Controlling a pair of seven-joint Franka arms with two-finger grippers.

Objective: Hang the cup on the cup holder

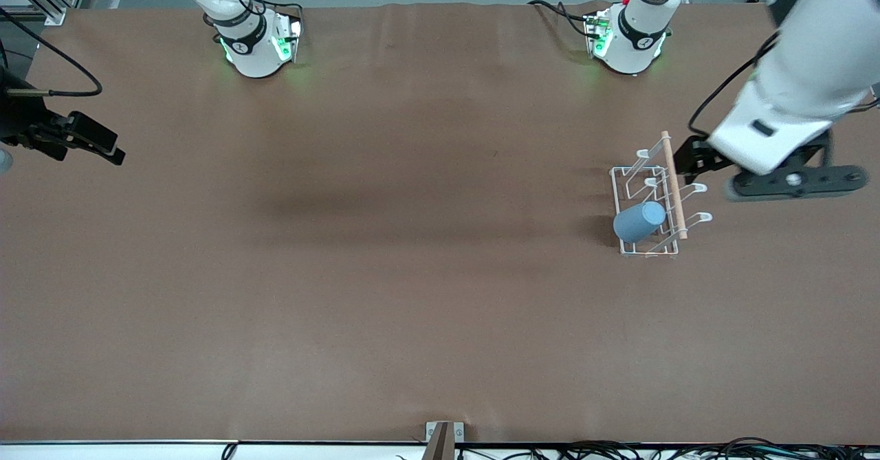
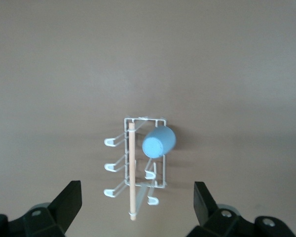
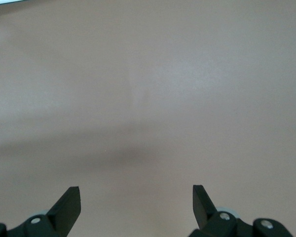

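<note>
- Cup (image 1: 639,221) sat tilted on a peg of the cup holder (image 1: 627,171), on the rack's side toward the R arm's end; rack stood on the table (image 1: 385,295) near the L arm's end.
- L gripper (image 2: 137,200) hung over the table just beside the rack, fingers wide apart, holding nothing.
- R gripper (image 3: 136,197) waited over bare table at the R arm's end, fingers wide, empty.
</note>
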